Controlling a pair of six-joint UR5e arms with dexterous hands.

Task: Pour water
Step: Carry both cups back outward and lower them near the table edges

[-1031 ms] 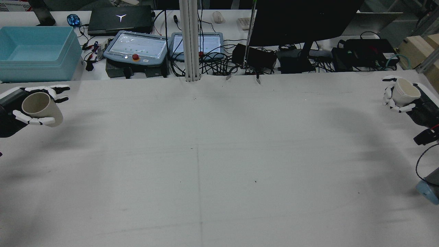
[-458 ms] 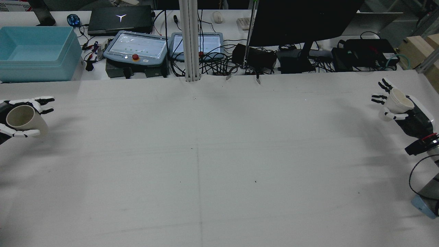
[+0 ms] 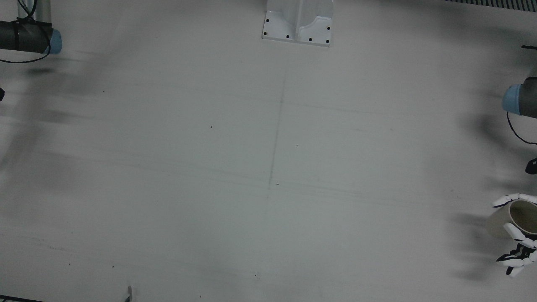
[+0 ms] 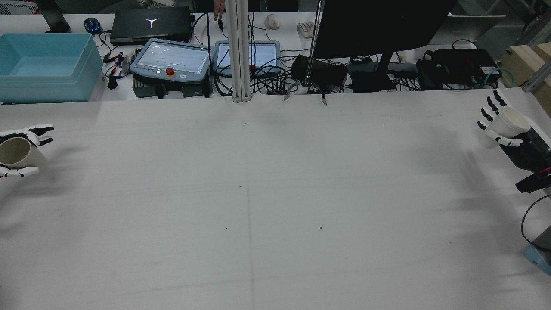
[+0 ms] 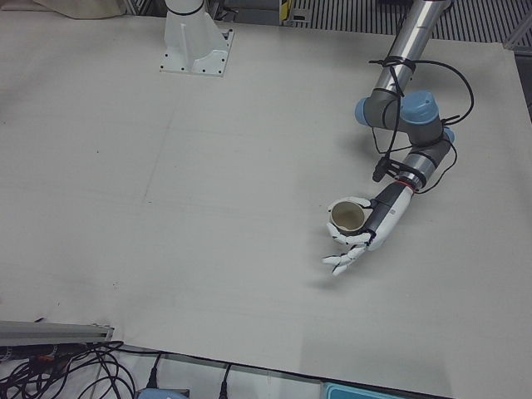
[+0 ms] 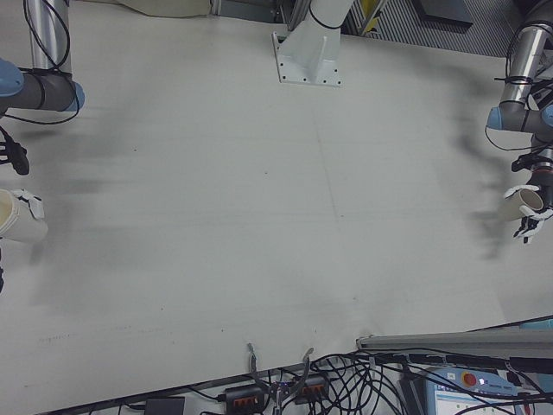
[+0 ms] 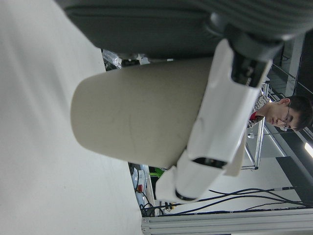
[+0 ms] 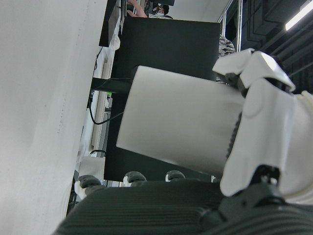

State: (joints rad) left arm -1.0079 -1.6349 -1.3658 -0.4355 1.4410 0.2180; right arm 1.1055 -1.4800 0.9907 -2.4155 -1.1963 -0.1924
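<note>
My left hand [image 4: 19,150] hovers at the table's far left edge in the rear view, shut on a beige paper cup [image 4: 13,153] whose mouth faces the camera. The left-front view has this cup [image 5: 345,218] tilted in the left hand [image 5: 359,241], just above the table. The front view catches it at the right edge, cup [image 3: 509,218] in hand [image 3: 519,241]. My right hand [image 4: 506,129] is at the far right, opening around a white paper cup [image 4: 507,125], some fingers sticking out past it. The hand views show each cup close up: beige [image 7: 137,117], white [image 8: 176,127].
Behind the table stand a blue bin [image 4: 47,64], two teach pendants [image 4: 172,60], a dark monitor [image 4: 379,26], cables and a white post [image 4: 239,51]. The arms' mounting plate [image 3: 298,25] is at the near side. A person [image 7: 288,117] shows beyond the table.
The left hand has carried its cup further left and lower, partly out of the rear view. The right hand has turned at the far right, its fingers now pointing up past the cup.
</note>
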